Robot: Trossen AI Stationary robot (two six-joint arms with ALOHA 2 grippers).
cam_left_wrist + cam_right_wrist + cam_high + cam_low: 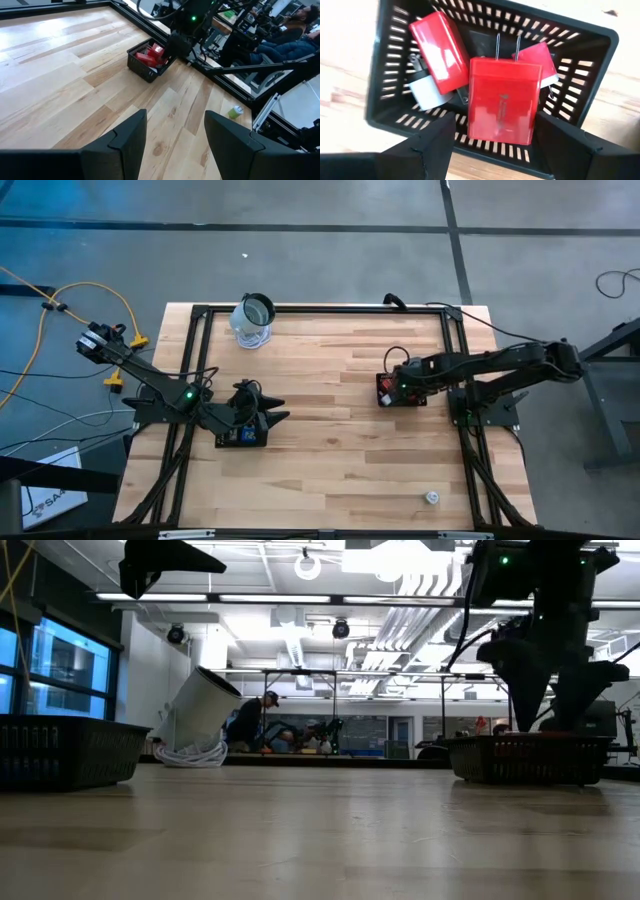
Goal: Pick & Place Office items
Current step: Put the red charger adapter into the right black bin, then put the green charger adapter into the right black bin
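Right claw (490,135) sits closest to its wrist cam, fingers spread wide over the right mesh tray (580,45), w/ nothing gripped. Directly under it lies a big red block (502,97) w/ two metal prongs, flat in the tray and free of both fingers. My read: this is the tail of a place step, item dropped in; next move calls for lifting straight up clear of the tray wall, then heading for another loose piece.

Count in that tray: 3 red blocks (the big one, a second red block (437,45) leaning beside it, a smaller red piece (540,57) partly hidden behind), plus 1 white-and-dark piece (422,92) under them. This tray sits toward the table's right edge (400,390).

Left claw (175,135) hovers over bare wood left of the table's centre, fingers partly apart, holding nothing. Second mesh tray (240,435) sits under that arm w/ something blue inside; can't tell how many.

Elsewhere: 1 small whitish round piece (431,498) alone near the front right corner, likely next pick. 1 white cylindrical container at the back edge. Total trays: 2.
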